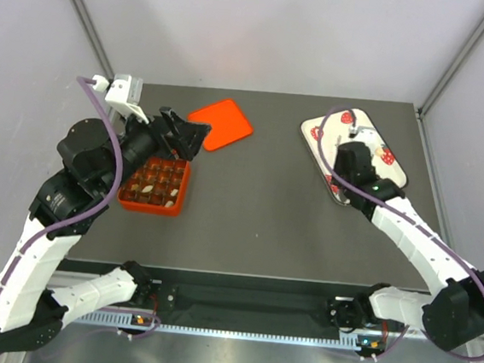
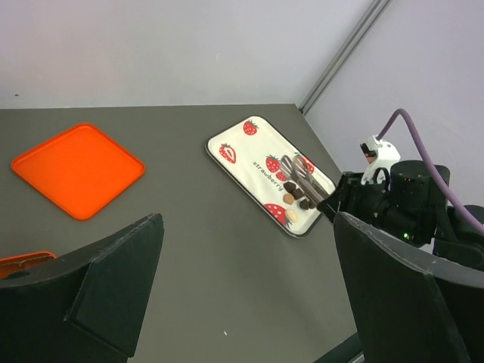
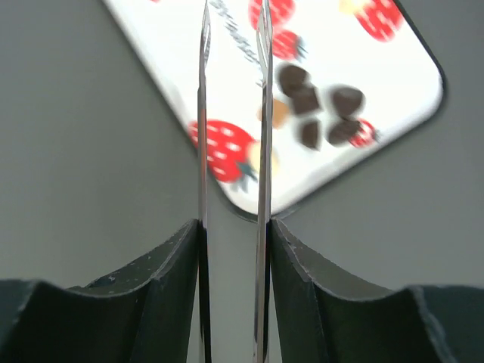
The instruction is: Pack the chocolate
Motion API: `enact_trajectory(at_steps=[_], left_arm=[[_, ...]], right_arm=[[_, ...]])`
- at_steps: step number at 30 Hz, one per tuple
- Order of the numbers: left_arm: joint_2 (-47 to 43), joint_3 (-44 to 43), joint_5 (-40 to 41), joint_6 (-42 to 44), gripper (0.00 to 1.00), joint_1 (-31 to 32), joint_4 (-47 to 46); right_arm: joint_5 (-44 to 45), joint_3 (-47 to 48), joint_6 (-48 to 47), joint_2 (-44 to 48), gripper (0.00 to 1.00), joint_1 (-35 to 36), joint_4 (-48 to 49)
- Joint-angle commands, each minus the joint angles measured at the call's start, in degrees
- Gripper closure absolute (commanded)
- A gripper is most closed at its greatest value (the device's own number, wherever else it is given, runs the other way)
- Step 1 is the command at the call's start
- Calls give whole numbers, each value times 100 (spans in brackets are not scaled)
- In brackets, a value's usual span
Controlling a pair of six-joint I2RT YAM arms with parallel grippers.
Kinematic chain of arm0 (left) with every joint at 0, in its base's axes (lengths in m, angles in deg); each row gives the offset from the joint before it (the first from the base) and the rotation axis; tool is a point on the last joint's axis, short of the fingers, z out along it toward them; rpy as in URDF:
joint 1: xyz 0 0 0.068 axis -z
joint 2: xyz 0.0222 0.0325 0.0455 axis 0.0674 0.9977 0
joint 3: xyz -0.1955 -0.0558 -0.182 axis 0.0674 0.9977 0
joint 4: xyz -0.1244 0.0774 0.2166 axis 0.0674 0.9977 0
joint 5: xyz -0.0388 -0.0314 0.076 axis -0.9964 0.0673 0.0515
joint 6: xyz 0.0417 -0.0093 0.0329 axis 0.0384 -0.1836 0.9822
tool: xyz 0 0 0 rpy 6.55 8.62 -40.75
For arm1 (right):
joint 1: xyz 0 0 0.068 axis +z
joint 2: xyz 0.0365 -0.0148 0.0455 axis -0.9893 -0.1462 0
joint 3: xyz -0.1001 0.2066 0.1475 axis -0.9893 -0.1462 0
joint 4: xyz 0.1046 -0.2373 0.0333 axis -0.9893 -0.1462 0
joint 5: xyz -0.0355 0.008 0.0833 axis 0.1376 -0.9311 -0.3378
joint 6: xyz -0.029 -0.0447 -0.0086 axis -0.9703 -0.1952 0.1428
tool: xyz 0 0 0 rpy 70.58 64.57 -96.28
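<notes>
Several loose chocolates, dark brown with a few pale ones, lie on the near end of a white strawberry-print tray. They also show in the left wrist view. My right gripper is shut on metal tweezers; their tips are apart, empty, and hover over the tray. The orange-red compartment box holds several chocolates. My left gripper is open and empty above the box's far edge.
The flat orange lid lies on the grey table behind the box; it also shows in the left wrist view. The right arm reaches from the near right. White walls and frame posts enclose the table.
</notes>
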Motion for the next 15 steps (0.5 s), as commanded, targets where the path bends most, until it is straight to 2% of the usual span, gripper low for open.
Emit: enact_trajectory(at_steps=[1,7,15], left_arm=[[-57,43,-55,-75,1,-15,-128],[-22,70,-125,-93,1,-15,-172],[-39,79,-99,-84,1,-15,-128]], right_arm=[[-425,-114,217,276,59,-646,-712],[-724,-264,209,277,59,-1086,-933],[-759,-431,121,285,59,-1263,-977]])
